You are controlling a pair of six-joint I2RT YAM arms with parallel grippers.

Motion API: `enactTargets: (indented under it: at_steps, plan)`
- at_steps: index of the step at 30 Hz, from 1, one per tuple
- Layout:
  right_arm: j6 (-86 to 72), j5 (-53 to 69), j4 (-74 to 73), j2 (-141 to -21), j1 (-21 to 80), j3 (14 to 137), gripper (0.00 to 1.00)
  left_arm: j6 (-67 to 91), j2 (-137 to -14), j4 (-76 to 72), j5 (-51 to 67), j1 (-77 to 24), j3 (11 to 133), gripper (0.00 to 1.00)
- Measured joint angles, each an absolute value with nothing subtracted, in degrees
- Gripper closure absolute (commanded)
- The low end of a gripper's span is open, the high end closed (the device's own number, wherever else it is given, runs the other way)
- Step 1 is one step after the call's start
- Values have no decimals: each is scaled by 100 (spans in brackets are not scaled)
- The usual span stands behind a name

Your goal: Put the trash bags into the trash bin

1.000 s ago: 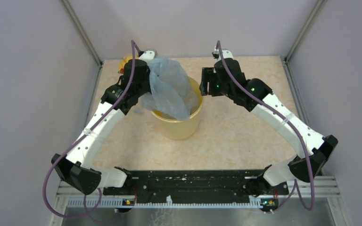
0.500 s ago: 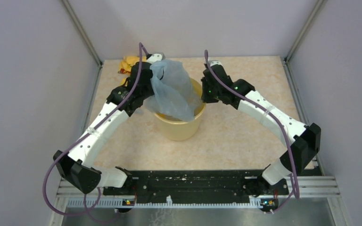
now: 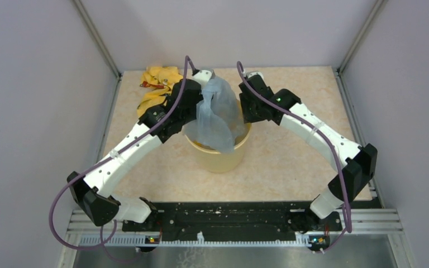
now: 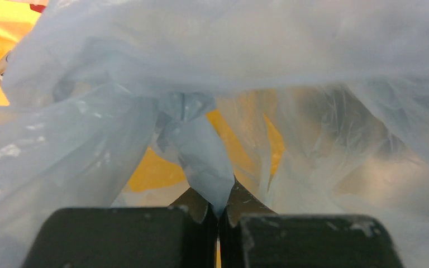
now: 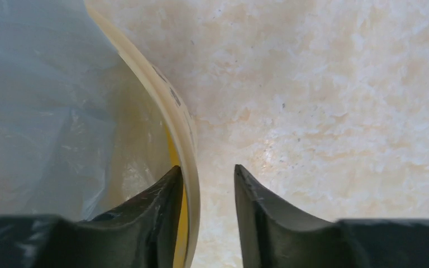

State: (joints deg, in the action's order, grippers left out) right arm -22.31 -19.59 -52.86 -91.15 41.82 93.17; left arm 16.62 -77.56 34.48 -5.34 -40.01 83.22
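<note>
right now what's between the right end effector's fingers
The trash bin's rim, shown in the right wrist view: the right end effector straddles it, one finger inside, one outside.

Table [image 3: 290, 162]: pale beige marbled top, walled on three sides | Centre: trash bin [image 3: 220, 159], pale yellow, standing upright on its base | Far left corner: yellow cloth [image 3: 157, 78], crumpled, red marks, lying left of the bin
</note>
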Motion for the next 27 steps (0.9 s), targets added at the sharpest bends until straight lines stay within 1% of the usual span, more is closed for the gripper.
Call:
enactTargets:
  at_steps: [2,3,6,10,13,18,20,23,27]
  plan:
    - [-2213,-1970,-5330,-9111,4182,9317,38,1667,-7756,3465,-582,-4042,8357,100]
    - [-2187,-1973,-5339,-9098,4182,9317,34,1671,-7756,3474,-609,-4045,8370,100]
    - [-2161,-1984,-5371,-8980,4182,9317,28,1684,-7756,3496,-711,-4045,8423,100]
    - [-2156,-1997,-5402,-8519,4182,9317,27,1684,-7756,3518,-845,-4045,8486,100]
    - [-2080,-1900,-5212,-7839,4189,9212,28,1682,-7756,3592,-921,-4042,8519,100]
    - [-1658,-1050,-4482,-6283,4305,8425,29,1680,-7756,3717,-1044,-4045,8578,100]
    - [-1514,-781,-4289,-5931,4456,8195,30,1680,-7756,3760,-1070,-4045,8619,100]
    - [-1313,-456,-4075,-5688,4762,7979,30,1680,-7756,3778,-1120,-4045,8665,100]
    - [-1116,-235,-3774,-5771,5236,7673,28,1680,-7784,3785,-1146,-4045,8726,100]
